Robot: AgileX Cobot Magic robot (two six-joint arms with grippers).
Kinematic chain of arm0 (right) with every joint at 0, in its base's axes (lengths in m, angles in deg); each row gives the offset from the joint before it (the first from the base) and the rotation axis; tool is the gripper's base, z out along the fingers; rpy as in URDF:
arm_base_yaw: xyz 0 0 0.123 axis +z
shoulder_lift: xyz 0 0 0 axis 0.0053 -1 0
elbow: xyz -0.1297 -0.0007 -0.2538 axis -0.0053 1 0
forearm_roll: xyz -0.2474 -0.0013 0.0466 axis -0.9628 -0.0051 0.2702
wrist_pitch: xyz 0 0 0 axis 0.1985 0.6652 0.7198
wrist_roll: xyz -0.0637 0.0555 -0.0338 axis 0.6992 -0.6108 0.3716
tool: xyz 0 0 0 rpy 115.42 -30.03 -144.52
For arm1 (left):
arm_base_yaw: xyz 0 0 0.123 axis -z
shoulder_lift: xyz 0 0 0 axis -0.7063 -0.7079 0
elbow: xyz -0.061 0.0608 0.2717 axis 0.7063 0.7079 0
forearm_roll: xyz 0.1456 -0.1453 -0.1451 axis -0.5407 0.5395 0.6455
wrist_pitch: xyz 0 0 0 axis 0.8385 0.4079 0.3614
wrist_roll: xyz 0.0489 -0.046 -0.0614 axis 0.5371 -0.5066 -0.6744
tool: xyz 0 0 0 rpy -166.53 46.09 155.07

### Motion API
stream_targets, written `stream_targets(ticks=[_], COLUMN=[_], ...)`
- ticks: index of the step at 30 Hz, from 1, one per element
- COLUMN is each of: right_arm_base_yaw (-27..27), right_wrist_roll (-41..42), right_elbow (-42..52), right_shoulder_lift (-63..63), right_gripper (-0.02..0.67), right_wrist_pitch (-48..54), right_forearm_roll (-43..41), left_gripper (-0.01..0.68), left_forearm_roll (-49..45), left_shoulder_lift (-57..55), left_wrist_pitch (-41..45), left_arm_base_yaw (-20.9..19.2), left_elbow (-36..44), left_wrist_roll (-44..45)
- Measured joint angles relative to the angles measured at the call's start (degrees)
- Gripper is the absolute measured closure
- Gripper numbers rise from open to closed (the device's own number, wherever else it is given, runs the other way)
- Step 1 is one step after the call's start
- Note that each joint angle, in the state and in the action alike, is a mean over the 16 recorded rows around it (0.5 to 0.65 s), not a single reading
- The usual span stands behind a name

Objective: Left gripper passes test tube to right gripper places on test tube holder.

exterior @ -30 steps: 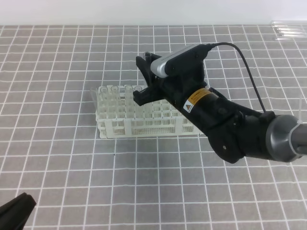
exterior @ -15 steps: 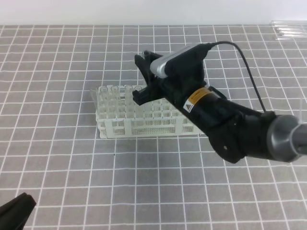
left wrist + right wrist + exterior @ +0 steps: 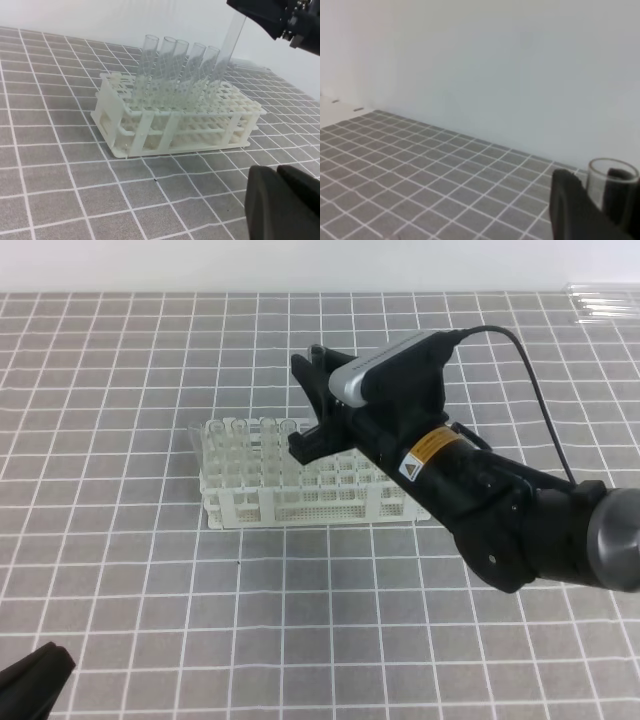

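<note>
Overhead, the right gripper point(image 3: 312, 400) reaches from the right edge of the desk point(image 3: 120, 570) over the white test tube holder point(image 3: 300, 502), its black body hiding whatever it carries. Only the low side view shows the load: the test tube point(image 3: 226, 55), a clear glass cylinder, is pinched at its upper end between the partly closed jaws. Its long axis leans slightly, open end up and right, closed end down among the holder's back-row holes, beside five other tubes point(image 3: 172, 72) standing there. The right wrist view shows just the tube's round open rim point(image 3: 612, 172) between dark fingers point(image 3: 570, 205). The left gripper point(image 3: 30, 680) sits closed and empty at the near left corner. Grey tile-patterned matting covers the desk; a plain white wall point(image 3: 480, 65) stands behind.
</note>
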Motion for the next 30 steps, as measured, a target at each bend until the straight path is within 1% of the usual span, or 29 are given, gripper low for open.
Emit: stream_targets(ticks=[12, 30], right_arm_base_yaw=[0.39, 0.47], right_wrist_roll=[-1.04, -1.40], right_elbow=[0.65, 0.65], right_shoulder_lift=[-1.41, -2.87], right_gripper=[0.551, 0.551], right_wrist_pitch=[-2.34, -3.14], right_forearm_roll=[0.00, 0.67], left_gripper=[0.674, 0.673], left_forearm_roll=[-0.02, 0.03], left_shoulder_lift=[0.00, 0.05], left_wrist_pitch=[0.00, 0.00], left_arm_base_yaw=[0.00, 0.00], left_elbow=[0.05, -0.15], left_wrist_roll=[0.02, -0.02])
